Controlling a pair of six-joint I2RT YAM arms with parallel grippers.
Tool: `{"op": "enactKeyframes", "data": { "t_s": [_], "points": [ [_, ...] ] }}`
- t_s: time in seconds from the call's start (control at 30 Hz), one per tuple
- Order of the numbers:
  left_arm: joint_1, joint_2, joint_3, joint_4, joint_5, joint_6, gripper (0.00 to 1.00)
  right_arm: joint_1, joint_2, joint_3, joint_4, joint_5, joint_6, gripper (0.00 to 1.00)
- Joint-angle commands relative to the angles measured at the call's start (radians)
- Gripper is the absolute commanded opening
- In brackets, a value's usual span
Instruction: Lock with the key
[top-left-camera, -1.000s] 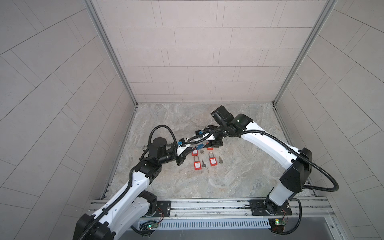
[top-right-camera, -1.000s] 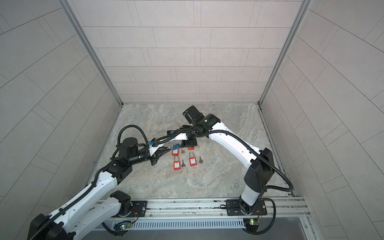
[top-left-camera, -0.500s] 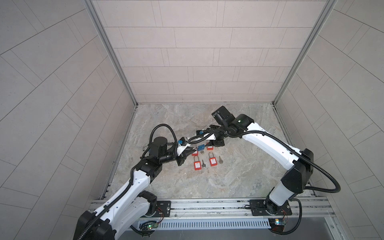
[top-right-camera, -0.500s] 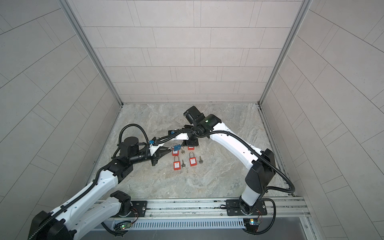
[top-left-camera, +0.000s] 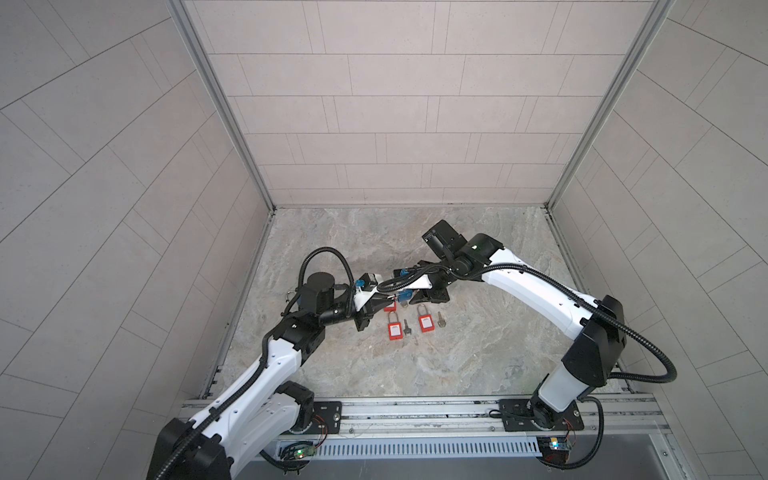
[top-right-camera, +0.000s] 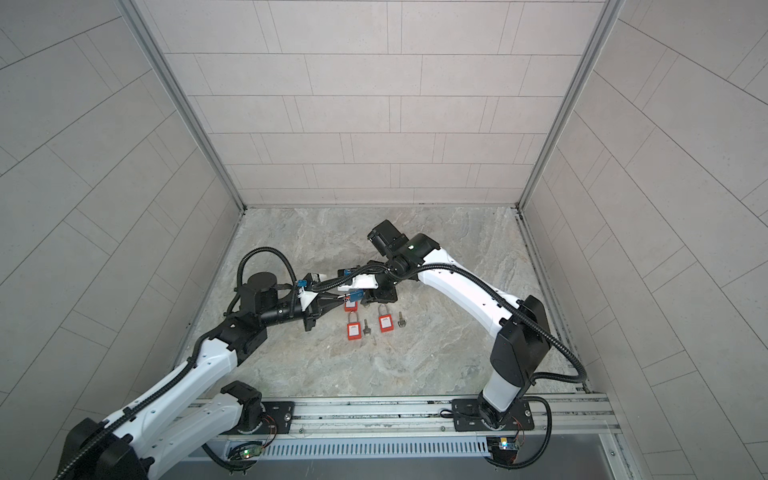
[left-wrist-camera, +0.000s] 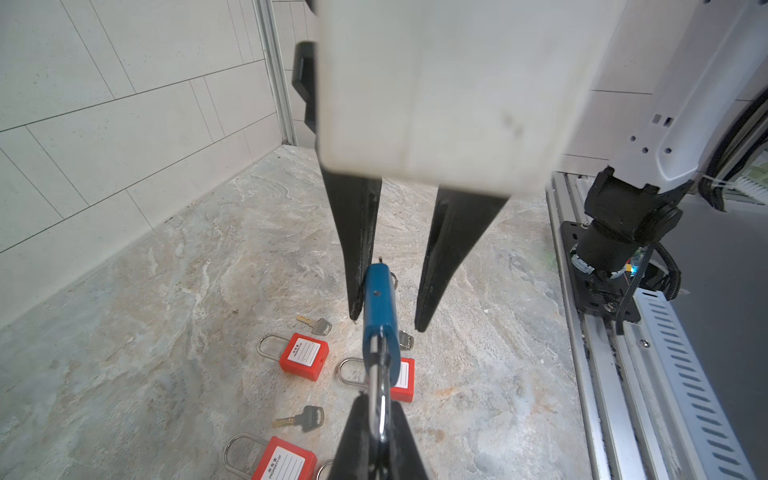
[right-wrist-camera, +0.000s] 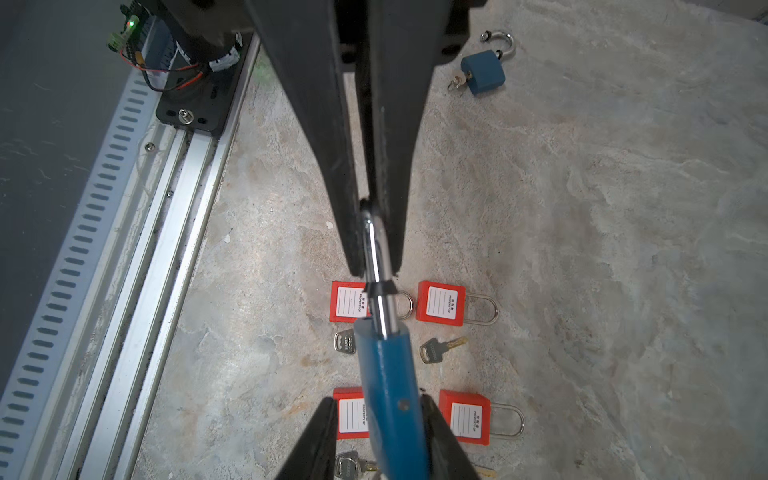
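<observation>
A blue padlock (left-wrist-camera: 378, 307) hangs in the air between my two grippers, above the marble floor. My left gripper (left-wrist-camera: 376, 399) is shut on its steel shackle (right-wrist-camera: 376, 257). My right gripper (right-wrist-camera: 378, 401) stands open round the blue body (right-wrist-camera: 388, 395): one finger touches it and the other is a little apart. In both top views the padlock (top-left-camera: 404, 296) (top-right-camera: 354, 296) shows where the two arms meet. Four keys (left-wrist-camera: 305, 417) (left-wrist-camera: 316, 326) lie loose on the floor below. I cannot tell whether a key sits in the held padlock.
Several red padlocks (right-wrist-camera: 440, 305) (right-wrist-camera: 463, 417) (top-left-camera: 393, 328) lie in rows on the floor under the grippers. A second blue padlock (right-wrist-camera: 482, 75) lies apart with its shackle open and a key in it. The metal base rail (top-left-camera: 415, 409) runs along the front edge, and tiled walls enclose the floor.
The right gripper's jaws have narrowed round the blue padlock's body. The left gripper has kept its hold on the shackle and has barely moved.
</observation>
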Motion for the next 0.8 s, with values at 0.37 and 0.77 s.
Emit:
{"op": "enactKeyframes", "data": {
  "t_s": [0.37,0.77],
  "points": [
    [-0.018,0.009,0.038,0.072,0.081,-0.014,0.00,0.008,-0.032,-0.002,-0.048,-0.121,-0.089,0.17],
    [-0.046,0.031,0.037,0.107,0.063,-0.014,0.00,0.013,-0.037,0.011,-0.051,-0.163,-0.107,0.07]
  ]
}}
